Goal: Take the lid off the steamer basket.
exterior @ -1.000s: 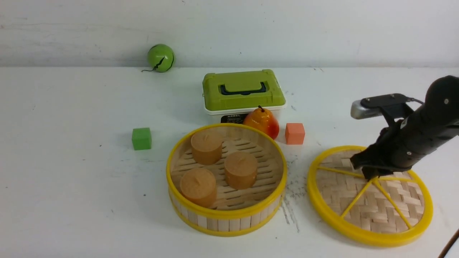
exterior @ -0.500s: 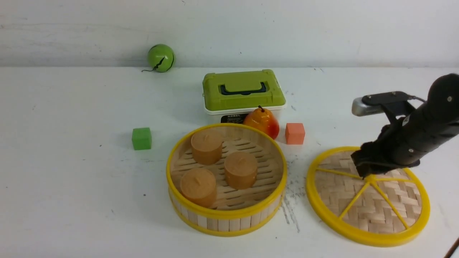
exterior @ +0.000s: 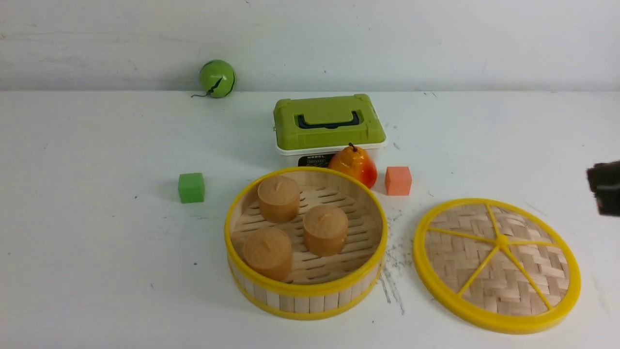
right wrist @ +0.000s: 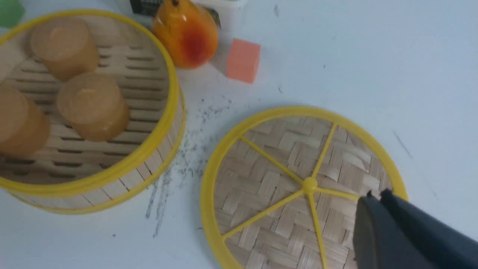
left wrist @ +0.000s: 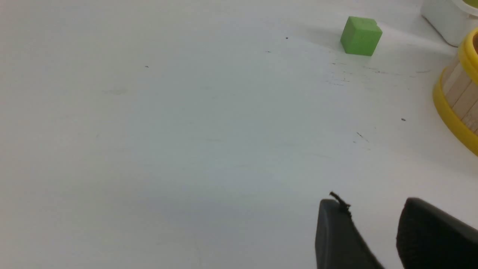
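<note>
The lid (exterior: 496, 264), a woven bamboo disc with a yellow rim and spokes, lies flat on the table to the right of the steamer basket (exterior: 306, 242). It also fills the lower middle of the right wrist view, lid (right wrist: 283, 186). The basket (right wrist: 89, 112) stands uncovered with three brown cylinders inside. My right gripper (right wrist: 375, 194) is shut with nothing in it, raised above the lid's rim; in the front view only its tip (exterior: 605, 188) shows at the right edge. My left gripper (left wrist: 373, 203) hovers open over bare table, empty, left of the basket's wall (left wrist: 457, 101).
A green-lidded white box (exterior: 329, 127) stands behind the basket, with a pear (exterior: 356, 165) and an orange cube (exterior: 398, 180) in front of it. A green cube (exterior: 191, 187) sits left of the basket, and a green ball (exterior: 217, 78) lies at the back wall.
My right gripper has let go of the lid's hub, lifted away to the right edge of the view and shut. The lid stays flat on the table.
</note>
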Motion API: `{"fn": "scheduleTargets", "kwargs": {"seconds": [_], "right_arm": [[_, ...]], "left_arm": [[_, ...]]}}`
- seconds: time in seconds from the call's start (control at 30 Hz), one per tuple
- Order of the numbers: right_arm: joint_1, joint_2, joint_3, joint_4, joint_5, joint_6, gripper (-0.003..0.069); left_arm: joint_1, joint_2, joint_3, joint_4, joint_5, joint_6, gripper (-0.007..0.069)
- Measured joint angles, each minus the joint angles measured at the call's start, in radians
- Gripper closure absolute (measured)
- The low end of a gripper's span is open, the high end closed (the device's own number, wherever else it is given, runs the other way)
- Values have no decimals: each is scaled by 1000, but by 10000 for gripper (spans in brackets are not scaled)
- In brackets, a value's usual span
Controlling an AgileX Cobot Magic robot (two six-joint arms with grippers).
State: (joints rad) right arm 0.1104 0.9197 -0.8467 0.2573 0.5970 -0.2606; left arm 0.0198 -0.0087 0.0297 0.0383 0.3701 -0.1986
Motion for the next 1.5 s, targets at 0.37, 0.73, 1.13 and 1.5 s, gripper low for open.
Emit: {"fn": "scheduleTargets", "kwargs": {"seconds": [0.37, 0.73, 1.13, 1.5], "right_arm": [[0, -512, 235, 36, -235, -69, 680], [0, -624, 296, 36, -209, -65, 678], [0, -629, 302, 36, -197, -65, 676], [-45, -757, 635, -240, -315, 233, 676]], "left_arm": [[0, 0, 0, 0, 0, 0, 385], [0, 0, 0, 0, 0, 0, 385], [0, 0, 0, 0, 0, 0, 385], [0, 0, 0, 0, 0, 0, 385]]}}
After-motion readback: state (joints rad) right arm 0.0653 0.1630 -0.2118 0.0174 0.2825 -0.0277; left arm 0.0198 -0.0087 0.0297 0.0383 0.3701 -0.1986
